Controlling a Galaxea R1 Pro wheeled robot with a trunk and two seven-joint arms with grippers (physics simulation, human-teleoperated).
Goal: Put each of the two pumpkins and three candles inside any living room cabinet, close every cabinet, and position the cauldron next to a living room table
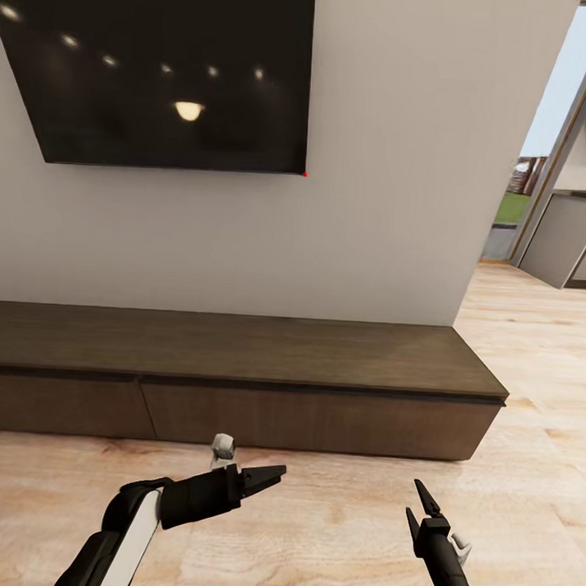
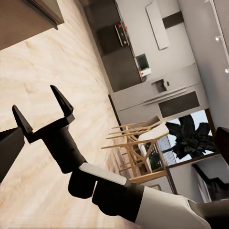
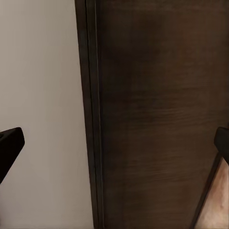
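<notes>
Here the long dark cabinet [image 1: 238,384] sits shut against the wall ahead. Left pincer [image 1: 268,477] and right pincer [image 1: 418,503] hover open, empty. Everything apparently remains to be done.

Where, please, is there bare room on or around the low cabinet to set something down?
The long dark brown wood-grain cabinet has a bare top from the white wall to its front edge, below the black wall screen. The light wooden floor before its shut drawer fronts is free too, save where the left claw and right claw hover.
</notes>
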